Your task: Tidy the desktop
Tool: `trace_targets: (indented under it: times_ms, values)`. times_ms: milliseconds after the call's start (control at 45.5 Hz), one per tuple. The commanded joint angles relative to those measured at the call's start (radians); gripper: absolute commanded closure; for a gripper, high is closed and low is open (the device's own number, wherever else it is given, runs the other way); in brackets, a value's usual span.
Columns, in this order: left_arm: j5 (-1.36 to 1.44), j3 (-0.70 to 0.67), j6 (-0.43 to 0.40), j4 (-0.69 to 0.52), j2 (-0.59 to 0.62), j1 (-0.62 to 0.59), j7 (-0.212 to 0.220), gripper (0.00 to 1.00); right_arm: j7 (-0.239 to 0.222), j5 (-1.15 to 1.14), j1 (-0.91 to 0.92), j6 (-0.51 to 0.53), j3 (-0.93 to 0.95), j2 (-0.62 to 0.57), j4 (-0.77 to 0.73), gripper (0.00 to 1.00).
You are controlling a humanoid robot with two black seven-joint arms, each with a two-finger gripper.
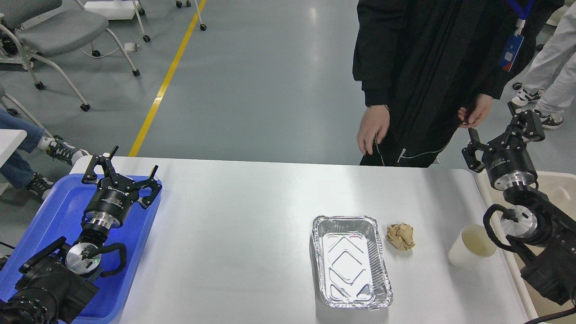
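Large white glossy tabletop [252, 211] with rounded corners, filling the middle of the head view, still carrying three loose things toward its right half: an empty rectangular aluminium foil tray [351, 262], a crumpled brown paper ball [401, 236] just beside the tray on its right, and a pale paper cup [471, 246] near the right edge. Blue plastic tray [54, 216] at the left side, partly under the left hand [121, 173], whose black fingers stand clearly apart and hold nothing, probably waiting above the place for reusable things. Beige bin [564, 189] at the right edge (likely the place for rubbish), with the right hand [504, 135] raised above its far corner, fingers also spread and empty. Paper ball and cup lying close to the bin side, so probably work for the right arm. Person in a black coat [423, 67] standing behind the far edge, not touching anything. Tidying apparently not begun.
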Motion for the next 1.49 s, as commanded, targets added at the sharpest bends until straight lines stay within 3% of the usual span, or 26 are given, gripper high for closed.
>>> trace_targets:
  times_ms: [0,1471]
  values:
    - [0.000,0.000,0.000,0.000,0.002,0.000,0.001,0.00,0.000,0.000,0.000,0.000,0.000,0.003,-0.001,0.00]
    - [0.000,0.000,0.000,0.000,0.000,0.000,0.000,0.00,0.000,0.002,0.001,-0.011,-0.014,-0.014,-0.021,0.00]
